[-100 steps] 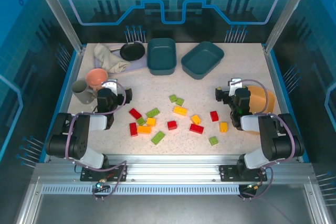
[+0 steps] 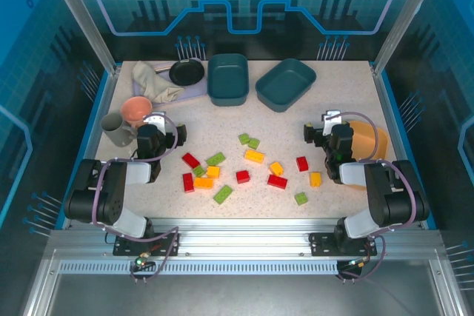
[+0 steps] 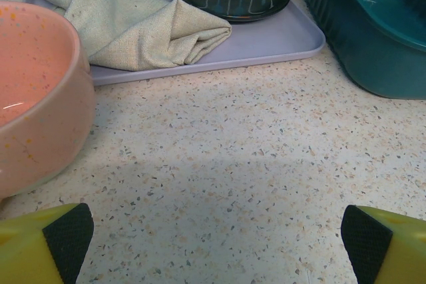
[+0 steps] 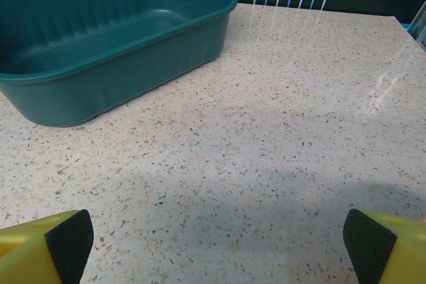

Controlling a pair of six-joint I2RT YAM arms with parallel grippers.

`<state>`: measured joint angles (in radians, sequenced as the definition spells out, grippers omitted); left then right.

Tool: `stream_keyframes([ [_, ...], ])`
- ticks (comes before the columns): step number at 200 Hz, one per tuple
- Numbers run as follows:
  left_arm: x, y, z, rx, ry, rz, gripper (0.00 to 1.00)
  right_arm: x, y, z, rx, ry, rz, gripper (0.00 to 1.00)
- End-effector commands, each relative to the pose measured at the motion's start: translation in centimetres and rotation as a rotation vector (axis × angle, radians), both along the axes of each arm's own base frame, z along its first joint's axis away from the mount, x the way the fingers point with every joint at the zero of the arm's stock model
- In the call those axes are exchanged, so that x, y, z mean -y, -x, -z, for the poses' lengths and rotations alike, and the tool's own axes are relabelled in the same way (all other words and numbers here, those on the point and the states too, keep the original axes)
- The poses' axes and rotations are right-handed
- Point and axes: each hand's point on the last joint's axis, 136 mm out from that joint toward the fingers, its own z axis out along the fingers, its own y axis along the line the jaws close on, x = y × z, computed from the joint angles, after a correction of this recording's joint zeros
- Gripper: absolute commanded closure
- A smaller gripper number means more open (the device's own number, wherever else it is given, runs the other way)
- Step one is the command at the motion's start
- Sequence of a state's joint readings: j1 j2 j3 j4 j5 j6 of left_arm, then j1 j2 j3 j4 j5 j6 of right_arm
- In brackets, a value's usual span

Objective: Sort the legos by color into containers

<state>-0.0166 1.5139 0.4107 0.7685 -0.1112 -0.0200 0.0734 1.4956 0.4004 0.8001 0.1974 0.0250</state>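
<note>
Right now I count sixteen legos (image 2: 254, 156) loose on the speckled table (image 2: 341, 94), all nearer to me than the left teal tub (image 2: 227, 79): five red bricks (image 2: 243, 176), six green bricks (image 2: 223, 194) and five yellow-orange bricks (image 2: 276, 169). There are three tubs. A second teal tub (image 2: 286, 84) sits angled just right of the left teal tub, and one yellow-orange tub (image 2: 370, 138) lies well to its right and nearer me. My left gripper (image 3: 213, 241) sits nearer me and left of the left teal tub, jaws spread wide over bare table, holding nothing. My right gripper (image 4: 213, 241) sits nearer me and right of it, jaws equally wide and empty. One black pan (image 2: 187, 72), one folded cloth (image 2: 152, 81), one pink bowl (image 2: 135, 109) and one grey cup (image 2: 115, 127) lie to that tub's left.
</note>
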Motion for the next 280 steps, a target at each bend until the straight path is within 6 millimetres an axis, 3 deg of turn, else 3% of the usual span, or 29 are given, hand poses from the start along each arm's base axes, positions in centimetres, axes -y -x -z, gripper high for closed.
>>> stream_keyframes([
  [1,-0.5,-0.2,-0.5,0.023,-0.002,-0.018,0.01,-0.4,-0.3,-0.1,-0.001,0.0,-0.02,0.0],
  [19,-0.4,-0.3,-0.6,0.029,-0.004,-0.014,0.01,-0.4,-0.3,-0.1,0.001,0.0,-0.02,0.0],
  [33,-0.3,-0.3,-1.9,0.001,-0.052,-0.04,0.01,-0.3,-0.1,-0.7,-0.018,0.013,-0.005,0.0],
  [52,0.4,-0.3,-5.6,-0.024,-0.096,-0.083,0.01,0.1,-0.2,-4.5,-0.03,0.051,0.057,0.0],
  [73,2.6,0.0,-12.0,0.097,-0.068,-0.113,0.01,-0.3,0.1,-12.8,0.156,0.036,0.1,0.0],
  [94,6.0,0.1,-19.4,0.188,-0.013,-0.093,0.01,-1.4,0.9,-23.8,0.285,-0.028,0.128,0.0],
  [106,7.6,0.2,-22.9,0.198,0.061,-0.092,0.01,-0.8,1.0,-26.8,0.22,-0.187,0.193,0.0],
  [111,7.7,0.1,-24.0,0.172,0.148,-0.122,0.01,-0.7,1.1,-26.1,0.115,-0.262,0.202,0.0],
  [117,7.2,0.4,-23.4,0.068,0.256,-0.194,0.01,-0.1,1.3,-25.7,0.03,-0.346,0.249,0.0],
  [127,6.4,1.3,-21.8,-0.129,0.403,-0.319,0.01,1.9,2.5,-22.6,-0.174,-0.482,0.447,0.0],
  [135,7.7,0.4,-21.5,-0.207,0.491,-0.255,0.01,1.0,1.6,-21.7,-0.264,-0.534,0.368,0.02],
  [147,9.0,-1.0,-21.0,-0.28,0.582,-0.188,0.01,0.1,1.2,-21.3,-0.323,-0.56,0.327,0.15],
  [173,10.5,-2.1,-18.9,-0.424,0.566,-0.173,0.01,-2.0,0.6,-20.7,-0.366,-0.601,0.268,0.25],
  [193,11.3,-2.8,-16.7,-0.533,0.552,-0.176,0.03,-3.0,0.0,-18.1,-0.475,-0.605,0.275,0.3],
  [215,12.1,-3.6,-14.8,-0.604,0.547,-0.166,0.11,-2.9,-0.3,-15.0,-0.574,-0.619,0.312,0.28],
  [251,12.4,-5.7,-11.5,-0.677,0.55,-0.164,0.28,-4.5,-2.9,-11.8,-0.663,-0.621,0.275,0.29],
  [280,11.8,-7.9,-8.9,-0.715,0.51,-0.185,0.33,-6.0,-5.6,-9.0,-0.707,-0.606,0.274,0.35],
])
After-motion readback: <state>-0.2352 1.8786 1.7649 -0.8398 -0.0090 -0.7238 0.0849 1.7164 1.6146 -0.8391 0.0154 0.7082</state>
